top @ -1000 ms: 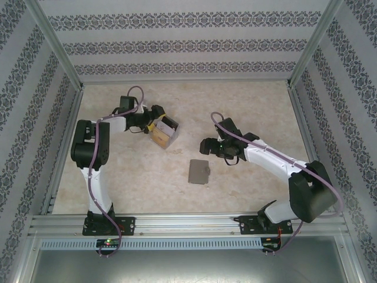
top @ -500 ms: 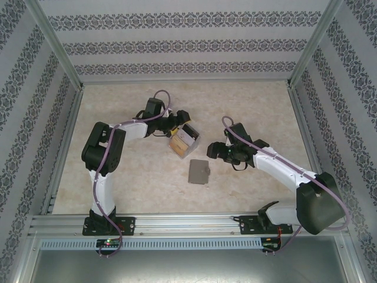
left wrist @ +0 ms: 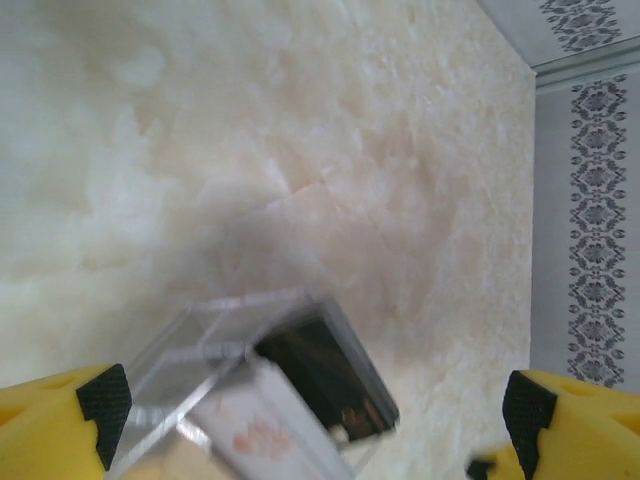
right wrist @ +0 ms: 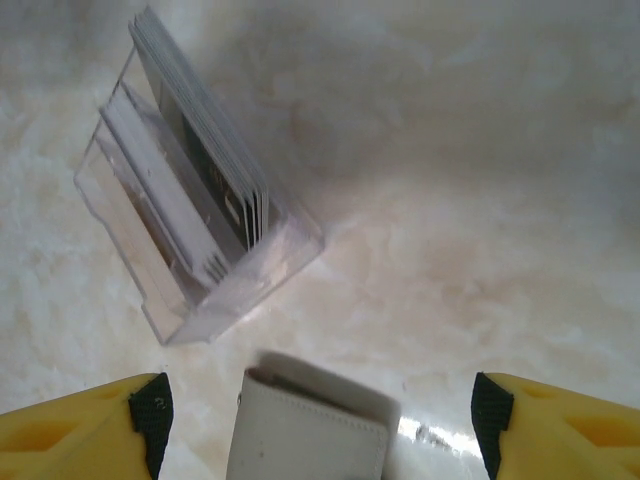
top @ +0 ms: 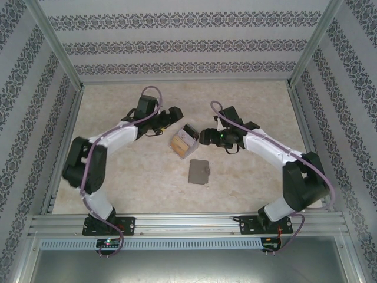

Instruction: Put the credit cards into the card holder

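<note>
The credit cards [top: 179, 143] stand on edge in a small clear plastic box [top: 184, 140] at mid table; tan and dark cards show. My left gripper [top: 175, 118] is just behind and left of the box, open and apart from it. From the left wrist, the blurred box [left wrist: 200, 340] and cards [left wrist: 320, 375] lie low between the yellow fingers [left wrist: 60, 420] of the left gripper [left wrist: 315, 405]. My right gripper [top: 203, 137] is open just right of the box. Its wrist view shows the right gripper [right wrist: 320, 405], the cards [right wrist: 205, 160] and the closed grey card holder [right wrist: 310, 430]. The card holder [top: 199, 171] lies flat nearer the arms.
Patterned walls and metal frame posts [top: 65, 59] ring the pale marble-look table [top: 253, 100]. Open table lies behind the box and to both sides. The arm bases sit on the rail [top: 188, 223] at the near edge.
The clear box with the cards shifted right towards the table's middle alongside my left gripper, which has since drawn back a little. My right gripper swung up and left to the box.
</note>
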Robot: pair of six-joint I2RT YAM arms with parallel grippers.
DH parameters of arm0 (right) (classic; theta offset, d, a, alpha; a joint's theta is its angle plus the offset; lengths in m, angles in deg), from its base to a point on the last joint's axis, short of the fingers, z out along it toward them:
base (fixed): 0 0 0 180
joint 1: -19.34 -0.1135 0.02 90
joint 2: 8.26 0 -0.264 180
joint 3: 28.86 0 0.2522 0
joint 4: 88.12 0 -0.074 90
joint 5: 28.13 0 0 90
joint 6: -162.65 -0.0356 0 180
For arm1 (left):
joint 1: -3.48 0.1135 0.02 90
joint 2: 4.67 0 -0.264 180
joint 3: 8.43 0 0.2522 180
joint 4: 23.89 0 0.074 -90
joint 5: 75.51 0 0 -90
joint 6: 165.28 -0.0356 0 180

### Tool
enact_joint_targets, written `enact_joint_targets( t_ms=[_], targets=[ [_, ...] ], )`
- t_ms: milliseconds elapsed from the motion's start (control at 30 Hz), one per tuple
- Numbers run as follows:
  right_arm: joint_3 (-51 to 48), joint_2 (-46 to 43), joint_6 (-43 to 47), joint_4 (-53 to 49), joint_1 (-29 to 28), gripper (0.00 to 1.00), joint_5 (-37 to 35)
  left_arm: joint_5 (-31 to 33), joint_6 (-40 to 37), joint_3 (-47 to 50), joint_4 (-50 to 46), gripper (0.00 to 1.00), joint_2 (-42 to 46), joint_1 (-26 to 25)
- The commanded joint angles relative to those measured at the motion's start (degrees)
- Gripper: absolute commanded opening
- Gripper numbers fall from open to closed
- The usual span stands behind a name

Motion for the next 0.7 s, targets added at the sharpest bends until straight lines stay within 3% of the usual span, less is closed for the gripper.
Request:
enact_joint_targets(
  t_ms=[0, 133, 333, 667],
  targets=[
    [3.4, 2.4, 1.5, -1.0, 0.7, 0.80, 1.2, 1.0, 3.8, 7.9, 2.0, 0.99, 4.7, 0.0],
    [6.0, 5.0, 1.4, -0.7, 1.4, 0.81, 2.3, -3.2, 7.6, 13.2, 7.8, 0.99, 5.7, -1.5],
    [7.1, 5.9, 0.9, -1.0, 2.9, 0.81, 3.3, -2.7, 9.0, 13.1, 10.2, 1.00, 1.9, -4.3],
    [3.6, 2.7, 1.3, -1.0, 6.6, 0.81, 4.8, -5.3, 9.9, 3.1, 12.7, 0.99, -8.4, -8.0]
  ],
)
